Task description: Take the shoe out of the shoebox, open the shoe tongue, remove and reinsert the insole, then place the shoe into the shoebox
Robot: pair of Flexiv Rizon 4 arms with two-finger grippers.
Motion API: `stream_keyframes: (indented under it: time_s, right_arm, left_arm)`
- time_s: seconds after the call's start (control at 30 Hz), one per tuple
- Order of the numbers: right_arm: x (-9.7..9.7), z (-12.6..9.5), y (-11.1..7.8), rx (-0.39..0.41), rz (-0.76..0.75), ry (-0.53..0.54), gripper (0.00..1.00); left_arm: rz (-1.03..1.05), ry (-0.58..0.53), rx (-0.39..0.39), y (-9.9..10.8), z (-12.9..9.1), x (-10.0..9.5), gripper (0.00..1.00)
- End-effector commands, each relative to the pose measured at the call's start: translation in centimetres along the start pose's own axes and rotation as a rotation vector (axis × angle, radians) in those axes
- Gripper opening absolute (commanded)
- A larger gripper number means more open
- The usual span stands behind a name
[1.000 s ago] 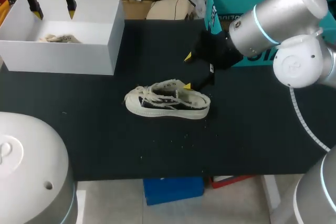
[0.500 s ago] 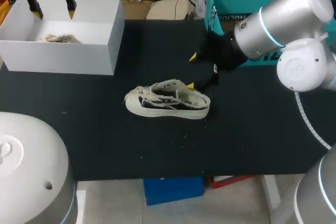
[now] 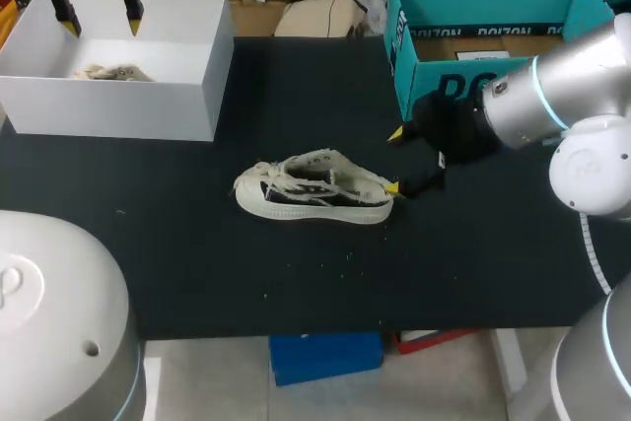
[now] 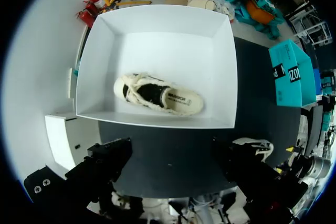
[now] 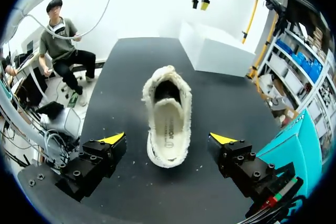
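Observation:
A cream low shoe with a dark side [image 3: 314, 189] lies on its sole mid-table, toe pointing left. My right gripper [image 3: 394, 160] hangs open just behind the heel, touching nothing. Seen from the right wrist, the shoe [image 5: 167, 116] points away with its mouth open and the insole showing, its heel end between the spread fingers of the right gripper [image 5: 168, 140]. The white shoebox [image 3: 197, 76] stands at the back left and holds a second shoe [image 4: 157, 94]. My left gripper [image 3: 99, 15] is open high above that box, its fingers [image 4: 105, 161] wide apart.
A teal cardboard box [image 3: 493, 17] stands open at the back right, right behind my right arm. Small pale crumbs dot the black tabletop [image 3: 197, 263] in front of the shoe.
My right gripper has drawn back to the right and a little toward the front, from above the shoe's back half to behind its heel. The shoe and the left arm have stayed put.

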State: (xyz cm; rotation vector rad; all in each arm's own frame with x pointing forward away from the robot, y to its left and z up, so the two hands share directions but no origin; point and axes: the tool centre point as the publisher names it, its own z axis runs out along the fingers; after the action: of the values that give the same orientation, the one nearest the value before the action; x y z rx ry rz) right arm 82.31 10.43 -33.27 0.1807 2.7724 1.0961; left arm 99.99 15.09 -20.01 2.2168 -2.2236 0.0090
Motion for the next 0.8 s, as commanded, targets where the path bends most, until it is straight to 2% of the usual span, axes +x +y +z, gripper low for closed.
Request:
stream_keyframes:
  time_s: [0.03,0.4,0.8]
  right_arm:
    - [-0.1,2.4,-1.3,-0.092,0.005,0.002,1.00]
    - [0.1,5.4,-2.9,-0.163,0.052,0.021,1.00]
    - [0.1,7.1,-4.0,-0.186,0.091,0.026,1.00]
  left_arm:
    - [-0.001,-0.002,-0.002,0.0,0.0,0.0,1.00]
    - [-0.001,-0.002,-0.002,0.0,0.0,0.0,1.00]
    - [-0.001,-0.002,-0.002,0.0,0.0,0.0,1.00]
